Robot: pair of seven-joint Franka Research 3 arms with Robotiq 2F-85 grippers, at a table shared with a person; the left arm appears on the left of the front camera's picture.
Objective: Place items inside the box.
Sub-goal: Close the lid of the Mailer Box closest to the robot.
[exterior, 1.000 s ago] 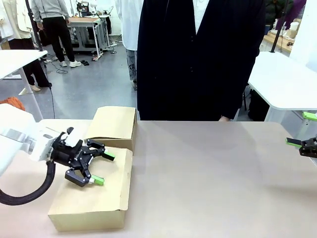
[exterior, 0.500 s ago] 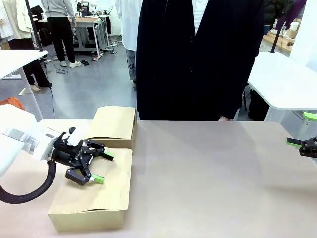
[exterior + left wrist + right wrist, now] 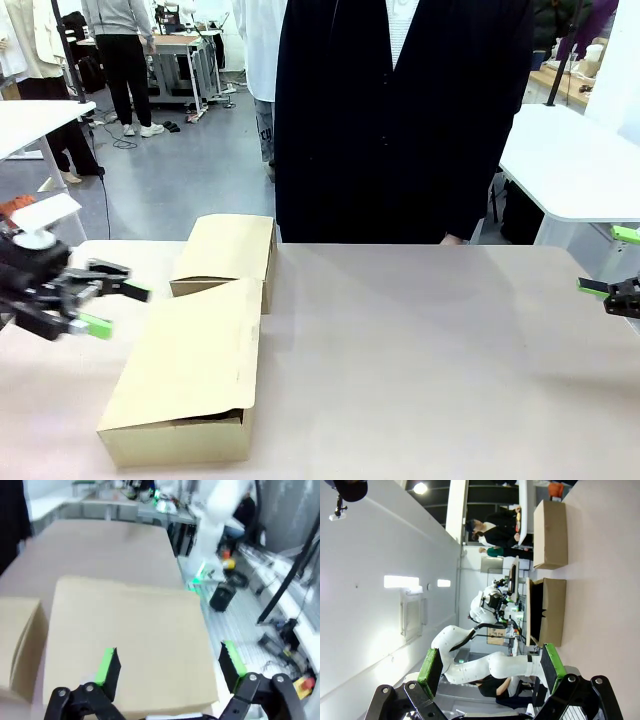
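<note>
At about nine o'clock in the front view, the left end effector [image 3: 112, 309] hangs above the tabletop [image 3: 420, 360] with its green-padded fingers spread apart and empty; a second ago it sat over the nearer box flap, and it has since pulled away toward the left edge. Just to its right, near eight o'clock, lies the cardboard box [image 3: 190, 385], its long axis running from the near edge away toward the person, with its large flap [image 3: 195, 355] resting down over the top and a dark slit open at the near end; what is inside cannot be seen. Touching its far end, a second closed box stands toward eleven o'clock. The person in dark clothing [image 3: 400, 120] stands at twelve o'clock. At three o'clock the right end effector [image 3: 622, 265] holds the same spot as before, fingers wide apart, gripping nothing. In the left wrist view the left end effector [image 3: 170, 662] looks down on the closed flap [image 3: 125, 640].
</note>
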